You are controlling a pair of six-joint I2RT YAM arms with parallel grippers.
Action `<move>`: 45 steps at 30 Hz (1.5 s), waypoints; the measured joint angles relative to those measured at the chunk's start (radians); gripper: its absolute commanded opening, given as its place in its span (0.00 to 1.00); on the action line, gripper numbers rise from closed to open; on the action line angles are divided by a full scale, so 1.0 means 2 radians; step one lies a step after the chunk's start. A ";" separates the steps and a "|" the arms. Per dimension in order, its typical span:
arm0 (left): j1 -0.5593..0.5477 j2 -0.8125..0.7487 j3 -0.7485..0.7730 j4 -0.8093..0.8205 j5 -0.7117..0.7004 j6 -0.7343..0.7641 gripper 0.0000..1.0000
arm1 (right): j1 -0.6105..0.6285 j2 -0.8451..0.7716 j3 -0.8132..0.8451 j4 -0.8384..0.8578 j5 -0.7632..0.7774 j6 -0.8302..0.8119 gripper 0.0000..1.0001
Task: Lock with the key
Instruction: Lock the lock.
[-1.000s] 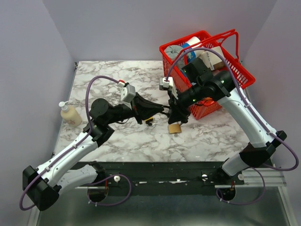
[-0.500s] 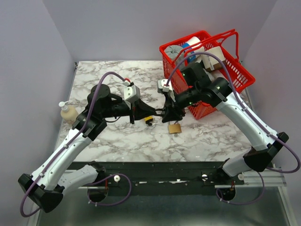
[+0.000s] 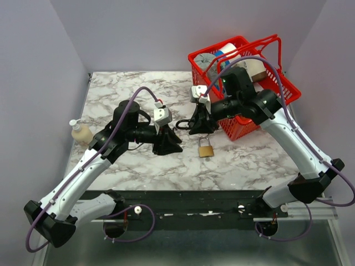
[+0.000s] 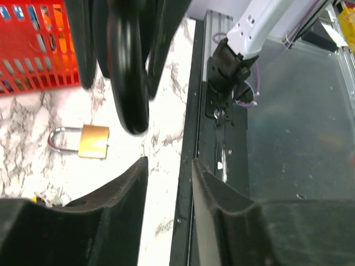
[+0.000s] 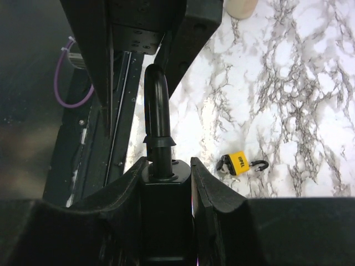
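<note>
Parting over a grey-veined white marble table (image 3: 111,94), the two arms have drawn their tips apart since a second ago, when they met above the brass padlock with a silver shackle (image 3: 206,148). That lock lies flat where it lay, near the table's middle. From overhead, the right gripper (image 3: 189,125) has pulled back toward the far side. It carries a matte black padlock (image 3: 180,124), whose looped shackle pokes out to the left. The left gripper (image 3: 168,147) has swung to point nearly level over the marble, just left of the brass padlock. A red plastic mesh basket (image 3: 239,131) stands at the far right, and a cream pump bottle (image 3: 83,134) sits at the left edge.

Seen from the left wrist, that gripper's angular, tapered black fingers (image 4: 130,185) stand a narrow gap apart with nothing between them. The brass padlock lies on the marble beyond them, under a blurred black shape.

Seen from the right wrist, the fingers (image 5: 127,185) press both sides of the black padlock's boxy body, and its curved shackle rises straight ahead. A small yellow padlock with a black shackle (image 5: 238,162) lies on the marble beyond, touched by neither gripper.
</note>
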 measured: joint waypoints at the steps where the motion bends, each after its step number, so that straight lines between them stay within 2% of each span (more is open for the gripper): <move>1: 0.000 0.000 0.000 -0.007 0.001 0.003 0.56 | 0.000 -0.001 0.001 0.001 0.000 -0.001 0.01; 8: 0.012 -0.017 0.012 -0.028 0.002 0.015 0.59 | -0.001 -0.002 0.008 -0.005 0.000 -0.012 0.01; 13: 0.017 -0.023 0.058 -0.025 -0.003 0.010 0.58 | 0.000 -0.001 0.010 -0.010 0.000 -0.018 0.01; 21: 0.017 0.019 0.124 -0.028 -0.034 0.007 0.53 | 0.011 0.010 0.021 -0.033 0.000 -0.027 0.01; 28: 0.013 0.039 0.133 -0.050 -0.045 0.019 0.33 | 0.014 0.024 0.041 -0.045 0.001 -0.029 0.01; 33: 0.001 0.046 0.135 -0.052 -0.049 0.020 0.34 | 0.017 0.035 0.052 -0.056 0.003 -0.030 0.01; 35: -0.002 0.046 0.135 -0.052 -0.049 0.020 0.30 | 0.018 0.038 0.053 -0.059 0.003 -0.030 0.01; 38: -0.005 0.045 0.135 -0.051 -0.049 0.018 0.17 | 0.020 0.041 0.055 -0.059 0.004 -0.030 0.01; 39: -0.005 0.045 0.135 -0.051 -0.049 0.018 0.02 | 0.020 0.041 0.055 -0.060 0.004 -0.030 0.01; 40: -0.005 0.045 0.135 -0.051 -0.049 0.019 0.00 | 0.020 0.041 0.056 -0.061 0.005 -0.030 0.01; 41: -0.005 0.045 0.135 -0.051 -0.051 0.017 0.00 | 0.020 0.041 0.056 -0.062 0.005 -0.029 0.02; 42: -0.005 0.045 0.135 -0.050 -0.052 0.017 0.00 | 0.020 0.042 0.057 -0.063 0.005 -0.029 0.12; 43: -0.005 0.045 0.135 -0.049 -0.052 0.016 0.00 | 0.020 0.042 0.059 -0.064 0.005 -0.028 0.27; 44: -0.005 0.045 0.135 -0.048 -0.052 0.014 0.00 | 0.020 0.043 0.060 -0.065 0.005 -0.025 0.58; 45: -0.001 0.043 0.131 -0.041 -0.049 0.006 0.00 | 0.020 0.043 0.061 -0.065 0.005 -0.023 0.67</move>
